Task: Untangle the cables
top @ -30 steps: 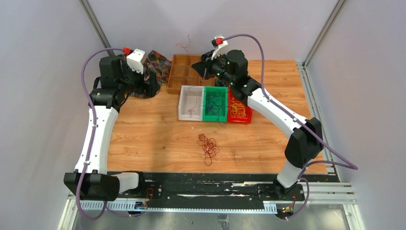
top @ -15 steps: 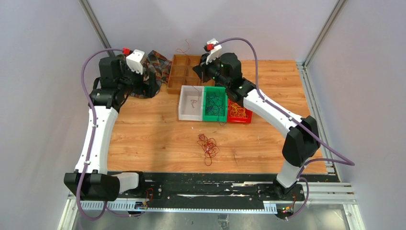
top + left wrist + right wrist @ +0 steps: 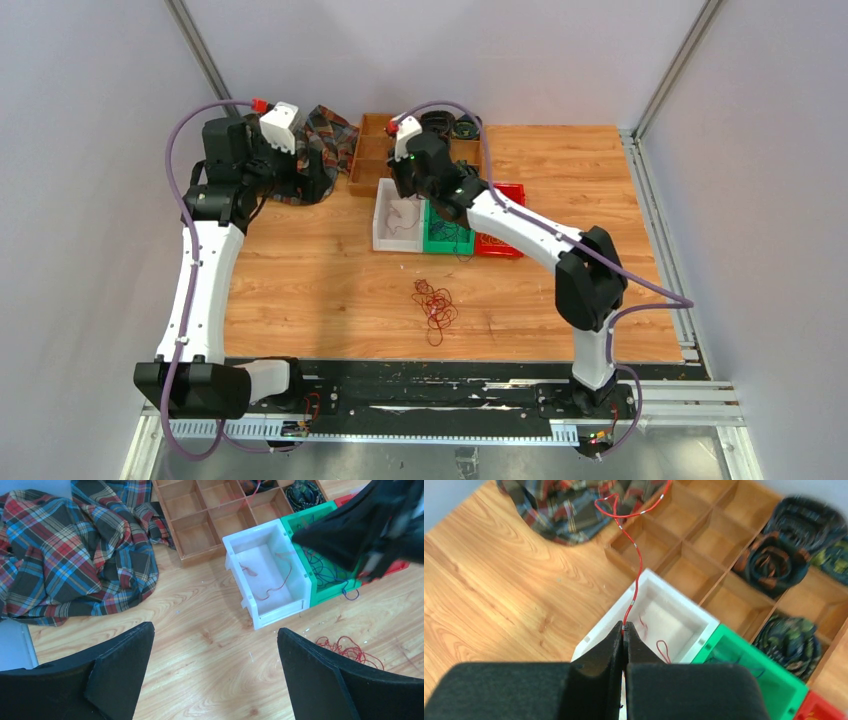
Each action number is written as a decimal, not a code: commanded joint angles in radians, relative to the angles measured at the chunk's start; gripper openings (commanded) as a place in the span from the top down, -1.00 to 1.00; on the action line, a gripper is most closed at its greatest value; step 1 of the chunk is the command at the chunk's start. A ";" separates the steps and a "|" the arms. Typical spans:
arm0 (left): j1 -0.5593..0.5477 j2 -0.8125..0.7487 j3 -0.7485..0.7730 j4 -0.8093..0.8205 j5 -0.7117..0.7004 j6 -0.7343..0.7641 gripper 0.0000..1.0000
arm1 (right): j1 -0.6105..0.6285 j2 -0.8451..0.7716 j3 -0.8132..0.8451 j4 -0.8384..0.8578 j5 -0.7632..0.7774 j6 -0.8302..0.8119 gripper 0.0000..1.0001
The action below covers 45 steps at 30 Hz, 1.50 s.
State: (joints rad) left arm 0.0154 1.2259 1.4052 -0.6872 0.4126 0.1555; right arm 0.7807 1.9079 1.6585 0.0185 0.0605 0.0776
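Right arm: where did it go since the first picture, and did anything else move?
The right arm swung toward the robot's left and now hangs over the white bin. Its jaws were shut the whole time on a red cable, which came along. Nothing was let go. The left arm, jaws open, the loose cable pile and the plaid cloth stayed put.

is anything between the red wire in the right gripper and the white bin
Nothing visible does. The right gripper is shut on the red wire over the open-topped white bin, which holds only a couple of loose red strands.
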 commanded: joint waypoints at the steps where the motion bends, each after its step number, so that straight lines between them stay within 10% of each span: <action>1: 0.015 0.001 0.045 -0.002 0.040 -0.017 -0.96 | 0.044 0.068 0.057 -0.162 0.136 0.109 0.99; 28: 0.032 0.000 0.028 0.010 0.075 -0.012 -0.96 | 0.021 0.433 0.355 -0.526 0.098 0.207 0.97; 34: 0.032 -0.005 0.018 0.013 0.074 -0.003 -0.96 | 0.020 0.434 0.402 -0.560 0.133 0.189 0.17; 45: 0.032 -0.014 -0.010 0.026 0.081 -0.003 -0.96 | 0.015 0.200 0.207 -0.431 0.096 0.199 0.05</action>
State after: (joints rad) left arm 0.0376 1.2259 1.4105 -0.6823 0.4732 0.1459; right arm 0.8127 2.2379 1.9156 -0.4744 0.1627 0.2699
